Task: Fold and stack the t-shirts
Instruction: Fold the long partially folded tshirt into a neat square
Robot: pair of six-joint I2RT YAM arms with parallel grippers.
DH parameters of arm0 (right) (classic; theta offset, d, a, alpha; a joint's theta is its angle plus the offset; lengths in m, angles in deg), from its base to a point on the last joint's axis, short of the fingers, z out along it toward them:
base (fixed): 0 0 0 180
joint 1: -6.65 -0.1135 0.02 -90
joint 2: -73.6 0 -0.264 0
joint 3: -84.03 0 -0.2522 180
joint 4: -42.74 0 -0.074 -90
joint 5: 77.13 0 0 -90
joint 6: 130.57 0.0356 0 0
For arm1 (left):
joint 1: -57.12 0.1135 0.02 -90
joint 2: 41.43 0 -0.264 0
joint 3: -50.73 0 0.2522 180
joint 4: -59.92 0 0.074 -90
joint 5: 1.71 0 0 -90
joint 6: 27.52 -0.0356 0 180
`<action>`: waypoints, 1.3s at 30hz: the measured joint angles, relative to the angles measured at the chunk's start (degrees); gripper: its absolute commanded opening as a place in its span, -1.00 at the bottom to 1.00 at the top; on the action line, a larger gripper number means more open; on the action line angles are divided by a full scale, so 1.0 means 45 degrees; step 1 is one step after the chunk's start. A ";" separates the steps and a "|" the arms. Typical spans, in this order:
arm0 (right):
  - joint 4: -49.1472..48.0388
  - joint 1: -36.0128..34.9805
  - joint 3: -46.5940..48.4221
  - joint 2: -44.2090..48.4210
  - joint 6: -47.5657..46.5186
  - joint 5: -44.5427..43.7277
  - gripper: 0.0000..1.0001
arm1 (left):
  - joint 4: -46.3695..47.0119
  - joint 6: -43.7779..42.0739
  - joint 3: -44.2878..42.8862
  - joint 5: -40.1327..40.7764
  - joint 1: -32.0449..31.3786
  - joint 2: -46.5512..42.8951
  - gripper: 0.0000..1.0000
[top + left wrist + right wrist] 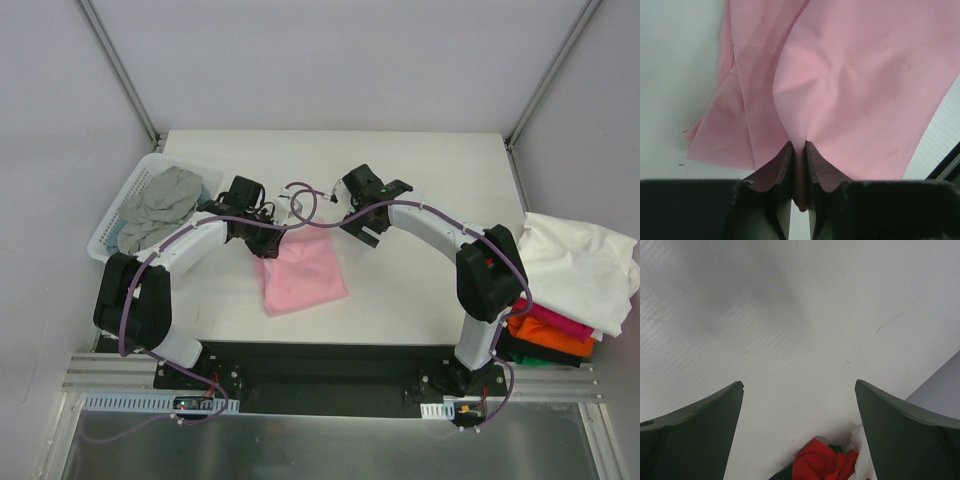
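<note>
From above, the pink t-shirt (303,277) lies partly folded in the middle of the bench (430,165); the left fingers (266,228) sit low on its far left corner, most likely to lift that edge for the next fold; the right fingers (362,228) hang just beside the far right corner and touch nothing. A grey t-shirt (160,205) lies crumpled in the white basket (103,243) on the left, probably next in line; at the right edge a white t-shirt (575,265) lies over a magenta t-shirt (550,322) and an orange t-shirt (550,341), which looks like the pile for finished shirts.

In the left wrist view the two fingers are squeezed almost together with a ridge of pink cloth pinched between them; the cloth puckers toward the pinch, so the hold looks firm.

In the right wrist view the fingers stand wide apart with only bare bench between them; they hold nothing; a bit of red cloth (815,462) peeks in at the bottom, and I cannot tell what it belongs to. I think this arm waits to take the other corner.
</note>
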 measured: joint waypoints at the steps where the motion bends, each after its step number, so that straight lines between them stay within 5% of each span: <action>1: 0.0000 0.0000 0.0000 0.0000 0.0000 0.0005 0.95 | 0.0034 -0.0034 0.0000 0.0063 0.0000 0.0000 -0.98; 22: 0.0049 0.0000 0.0000 -0.0408 0.0015 0.0189 0.94 | 0.0058 -0.0306 -0.0384 0.1161 0.0000 -0.1268 -1.00; 39: 0.0126 0.0000 0.0000 -0.0500 0.0185 0.0350 0.94 | 0.1078 -0.0811 -0.1404 0.2788 0.0481 -0.0384 -1.00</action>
